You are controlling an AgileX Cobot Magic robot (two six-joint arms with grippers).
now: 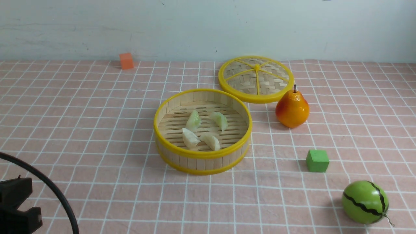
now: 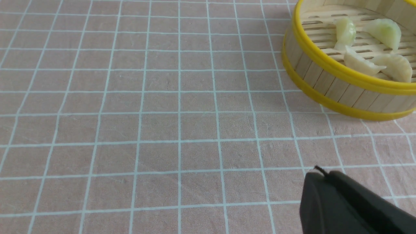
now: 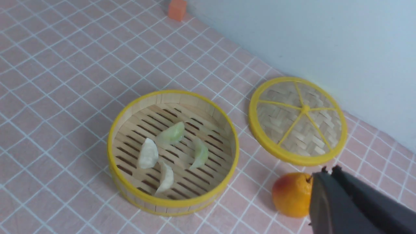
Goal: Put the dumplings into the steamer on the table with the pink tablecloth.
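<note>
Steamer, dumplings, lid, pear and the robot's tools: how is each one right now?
Steamer: upright, uncovered.
Dumplings: all four inside the steamer.
Lid: off, lying flat.
Pear: standing upright.
Left tool: shut, empty.
Right tool: shut, empty.

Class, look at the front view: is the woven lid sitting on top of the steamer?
No, the lid lies flat on the pink tablecloth behind the steamer, near the pear, leaving it open.
</note>
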